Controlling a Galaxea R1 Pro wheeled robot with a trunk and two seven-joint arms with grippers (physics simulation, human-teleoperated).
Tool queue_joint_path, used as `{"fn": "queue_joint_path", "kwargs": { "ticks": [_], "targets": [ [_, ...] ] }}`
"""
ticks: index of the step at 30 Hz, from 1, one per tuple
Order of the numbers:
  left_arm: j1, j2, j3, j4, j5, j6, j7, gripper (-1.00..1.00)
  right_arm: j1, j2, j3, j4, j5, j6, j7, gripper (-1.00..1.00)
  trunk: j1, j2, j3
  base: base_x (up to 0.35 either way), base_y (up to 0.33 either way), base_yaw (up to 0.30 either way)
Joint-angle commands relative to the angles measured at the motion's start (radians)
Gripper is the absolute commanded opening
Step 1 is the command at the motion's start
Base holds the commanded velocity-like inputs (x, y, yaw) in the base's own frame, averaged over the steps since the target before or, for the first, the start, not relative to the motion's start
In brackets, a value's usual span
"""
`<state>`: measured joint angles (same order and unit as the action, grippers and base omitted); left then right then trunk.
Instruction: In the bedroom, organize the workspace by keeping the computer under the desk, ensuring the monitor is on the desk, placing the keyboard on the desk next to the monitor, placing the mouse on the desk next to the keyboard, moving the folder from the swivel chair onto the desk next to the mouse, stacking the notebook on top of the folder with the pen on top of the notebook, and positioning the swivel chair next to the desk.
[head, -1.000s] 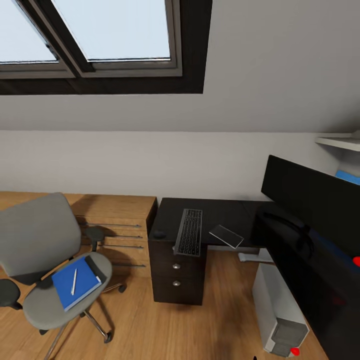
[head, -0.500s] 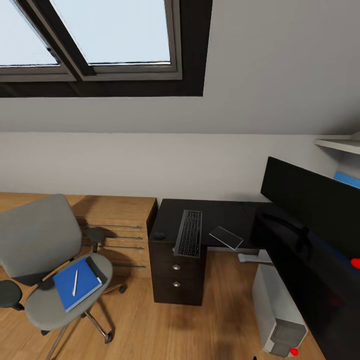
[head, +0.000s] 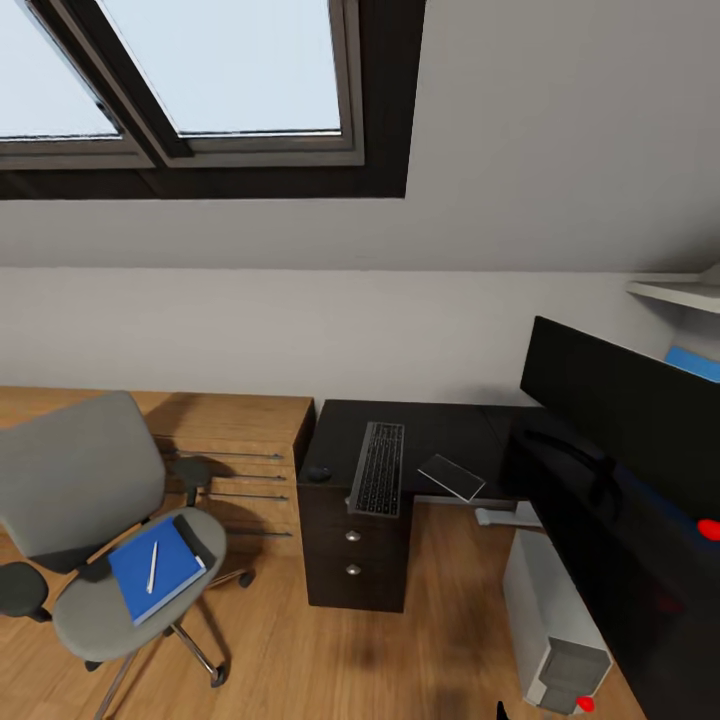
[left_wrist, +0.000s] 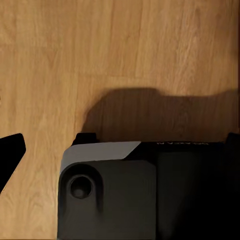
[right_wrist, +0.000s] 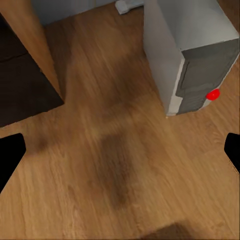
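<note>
The folder (head: 155, 568) lies flat on the seat of the chair (head: 100, 540), with the pen (head: 152, 566) on top of it, so these things are not yet moved. The chair stands well apart from the surface (head: 440, 435), in front of the wooden cabinets (head: 240, 470). On the surface the keyboard (head: 379, 467) lies over the drawer unit, the mouse (head: 318, 472) just beside it, and a thin grey pad (head: 452, 476) on its other side. The monitor (head: 625, 425) stands on the other wing, and the computer (right_wrist: 187, 55) is on the floor (right_wrist: 110, 165) under it.

The right claw (right_wrist: 120, 150) hangs low over the floor with fingers wide apart, grasping nothing; the computer is ahead of it, near. For the left claw I cannot tell whether it is released or clenched; its camera looks down at the floor and a dark part of the robot.

No brand or writing can be read; small marks in the left wrist view are too blurred.
</note>
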<state>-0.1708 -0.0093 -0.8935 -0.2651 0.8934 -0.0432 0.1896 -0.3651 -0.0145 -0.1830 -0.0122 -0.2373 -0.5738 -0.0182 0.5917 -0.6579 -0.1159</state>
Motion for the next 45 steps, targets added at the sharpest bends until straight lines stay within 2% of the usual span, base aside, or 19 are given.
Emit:
{"fn": "queue_joint_path", "kwargs": {
  "ticks": [1, 3, 4, 7, 8, 12, 13, 16, 17, 20, 21, 24, 26, 29, 32, 33, 34, 38, 45],
  "targets": [
    [-0.001, -0.001, -0.001, 0.000, 0.009, -0.035, 0.005, 1.00, -0.002, -0.005, -0.002, -0.029, 0.011, 0.002, 0.001, 1.00, -0.004, 0.006, 0.002, 0.000, 0.000, 0.000],
    [-0.001, -0.002, 0.007, 0.000, 0.010, -0.078, 0.005, 1.00, -0.003, -0.012, -0.003, -0.108, 0.030, 0.024, 0.000, 1.00, -0.011, 0.020, 0.008, 0.000, 0.000, 0.000],
    [-0.001, -0.002, 0.010, 0.000, 0.009, -0.103, 0.005, 1.00, -0.004, -0.016, -0.004, -0.180, 0.040, 0.065, -0.002, 1.00, -0.015, 0.027, 0.011, 0.000, 0.000, 0.000],
    [-0.001, -0.003, 0.013, -0.001, 0.010, -0.133, 0.005, 1.00, -0.004, -0.020, -0.007, -0.317, 0.048, 0.176, -0.005, 1.00, -0.027, 0.048, 0.020, 0.000, 0.000, 0.000],
    [-0.001, -0.003, 0.014, -0.001, 0.009, -0.150, 0.005, 1.00, -0.003, -0.021, -0.009, -0.435, 0.051, 0.284, -0.008, 1.00, -0.031, 0.055, 0.023, 0.000, 0.000, 0.000],
    [-0.001, -0.004, 0.015, -0.002, 0.009, -0.181, 0.005, 1.00, -0.001, -0.024, -0.013, -0.706, 0.054, 0.557, -0.019, 1.00, -0.046, 0.083, 0.036, 0.000, 0.000, 0.000],
    [-0.001, -0.004, 0.015, -0.002, 0.009, -0.194, 0.005, 1.00, 0.000, -0.024, -0.017, -0.835, 0.055, 0.707, -0.029, 1.00, -0.050, 0.090, 0.039, 0.000, 0.000, 0.000],
    [-0.001, -0.003, 0.015, -0.002, 0.009, -0.211, 0.005, 1.00, 0.001, -0.024, -0.029, -0.997, 0.054, 0.914, -0.053, 1.00, -0.061, 0.111, 0.049, 0.000, 0.000, 0.000],
    [-0.001, -0.003, 0.015, -0.002, 0.009, -0.221, 0.006, 1.00, 0.001, -0.023, -0.040, -1.083, 0.052, 1.030, -0.070, 1.00, -0.065, 0.118, 0.052, 0.000, 0.000, 0.000],
    [-0.001, -0.004, 0.015, -0.002, 0.009, -0.233, 0.006, 1.00, 0.002, -0.020, -0.061, -1.204, 0.045, 1.172, -0.087, 1.00, -0.077, 0.139, 0.061, 0.000, 0.000, 0.000],
    [-0.001, -0.004, 0.015, -0.001, 0.009, -0.241, 0.007, 1.00, 0.002, -0.012, -0.072, -1.283, 0.032, 1.253, -0.093, 1.00, -0.080, 0.146, 0.064, 0.000, 0.000, 0.000],
    [-0.001, -0.004, 0.015, -0.001, 0.009, -0.252, 0.007, 1.00, 0.005, 0.014, -0.086, -1.392, -0.003, 1.371, -0.105, 1.00, -0.092, 0.167, 0.074, 0.000, 0.000, 0.000],
    [-0.001, -0.004, 0.015, -0.001, 0.009, -0.254, 0.008, 1.00, 0.007, 0.021, -0.093, -1.420, -0.012, 1.404, -0.110, 1.00, -0.100, 0.181, 0.080, 0.000, 0.000, 0.000],
    [-0.001, -0.004, 0.015, -0.001, 0.008, -0.258, 0.007, 1.00, 0.008, 0.023, -0.129, -1.444, -0.023, 1.438, -0.119, 1.00, -0.100, 0.181, 0.080, 0.000, 0.000, -0.003],
    [-0.001, -0.004, 0.014, 0.000, 0.006, -0.261, 0.006, 1.00, 0.009, 0.023, -0.175, -1.435, -0.027, 1.449, -0.120, 1.00, -0.100, 0.181, 0.080, 0.000, 0.000, -0.069],
    [-0.001, -0.003, 0.014, 0.000, 0.008, -0.275, 0.006, 1.00, 0.009, 0.022, -0.202, -1.412, -0.028, 1.449, -0.120, 1.00, -0.100, 0.181, 0.080, 0.000, 0.000, -0.044],
    [-0.001, -0.003, 0.014, 0.000, 0.010, -0.287, 0.005, 1.00, 0.010, 0.022, -0.208, -1.405, -0.029, 1.447, -0.120, 1.00, -0.100, 0.181, 0.080, 0.000, 0.000, -0.028],
    [-0.001, -0.003, 0.015, 0.004, 0.013, -0.315, 0.005, 1.00, 0.010, 0.022, -0.218, -1.390, -0.030, 1.427, -0.121, 1.00, -0.100, 0.181, 0.080, 0.000, 0.000, -0.009],
    [-0.001, -0.003, 0.015, 0.005, 0.012, -0.319, 0.004, 1.00, 0.011, 0.022, -0.219, -1.362, -0.028, 1.393, -0.123, 1.00, -0.100, 0.181, 0.080, -0.017, 0.047, -0.005]
  ]
}}
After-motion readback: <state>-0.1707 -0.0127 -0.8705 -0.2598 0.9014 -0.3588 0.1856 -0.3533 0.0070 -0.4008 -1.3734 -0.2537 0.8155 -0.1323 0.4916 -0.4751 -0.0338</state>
